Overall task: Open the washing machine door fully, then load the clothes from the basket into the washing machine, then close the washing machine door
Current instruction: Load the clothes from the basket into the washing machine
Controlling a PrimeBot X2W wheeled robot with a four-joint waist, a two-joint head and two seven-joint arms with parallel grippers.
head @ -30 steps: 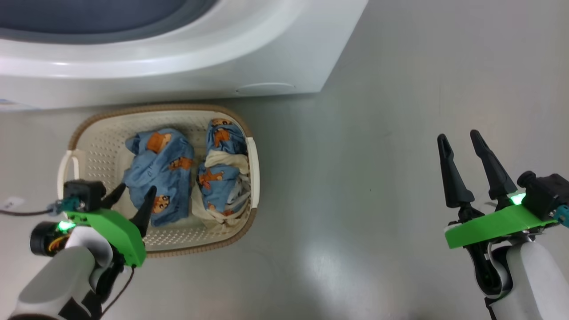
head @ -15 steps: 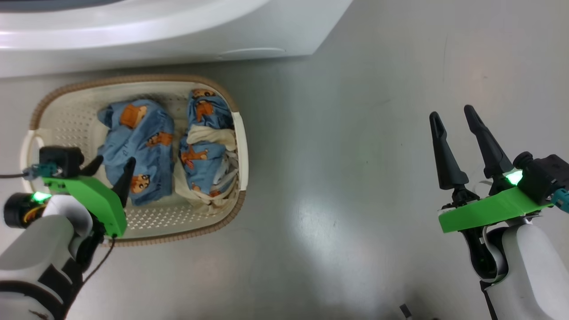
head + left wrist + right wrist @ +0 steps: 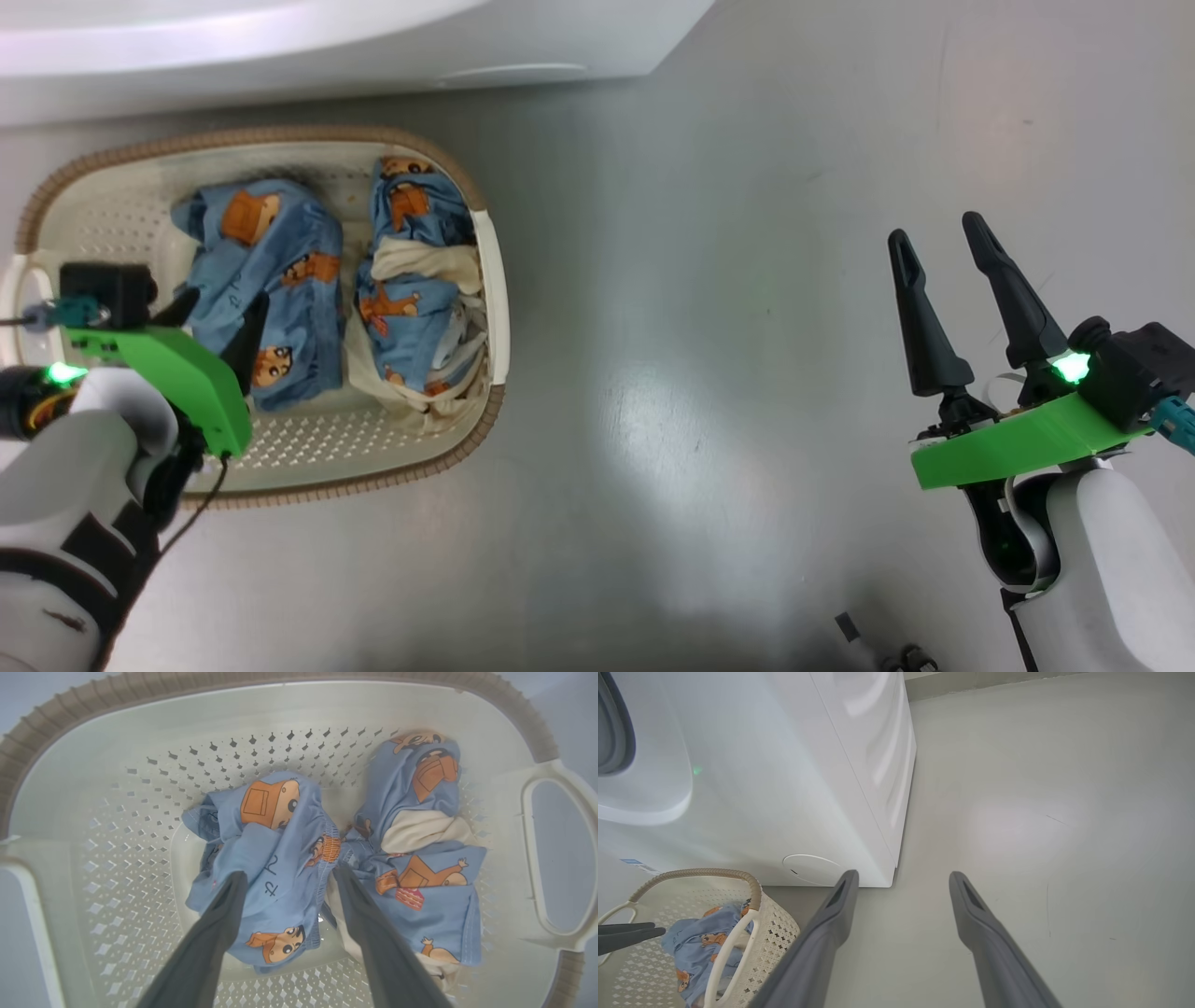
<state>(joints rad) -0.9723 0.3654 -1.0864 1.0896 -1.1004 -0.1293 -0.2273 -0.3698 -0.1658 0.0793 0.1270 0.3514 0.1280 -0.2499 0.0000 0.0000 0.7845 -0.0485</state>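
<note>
Nothing is loaded yet: the clothes lie in the basket, just near of the washing machine. The left gripper, jaws spread, straddles the left bundle without clamping it. The right gripper hangs released and empty over the floor, well right.

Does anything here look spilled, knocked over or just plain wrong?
Nothing stands out. Both bundles of clothes lie inside the basket, which sits level on the floor before the washing machine. The left gripper is open over one bundle; the right gripper is open above the floor.
</note>
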